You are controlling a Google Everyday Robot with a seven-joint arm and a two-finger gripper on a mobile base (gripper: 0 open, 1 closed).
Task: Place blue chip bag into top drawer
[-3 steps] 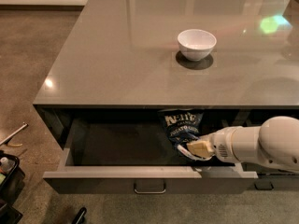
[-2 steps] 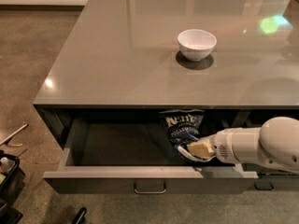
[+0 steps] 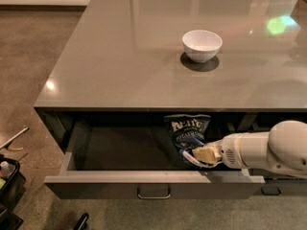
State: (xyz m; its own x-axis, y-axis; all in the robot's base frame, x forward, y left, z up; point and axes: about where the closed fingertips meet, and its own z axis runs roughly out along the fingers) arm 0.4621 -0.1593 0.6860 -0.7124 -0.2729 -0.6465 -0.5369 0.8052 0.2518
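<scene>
I saw the grey counter (image 3: 120,71) filling most of the view, with 1 drawer (image 3: 144,183) pulled open beneath its front edge. My arm (image 3: 268,150) reached in from the right, over the drawer's front right corner. The bag (image 3: 188,131) stood upright inside the drawer, right of centre, its top close under the counter. The bowl (image 3: 202,44) sat on the counter, well apart from the bag. My gripper (image 3: 204,155) was inside the drawer, opening at the bag's lower white edge. The handle (image 3: 153,193) sat at the centre of the drawer front.
</scene>
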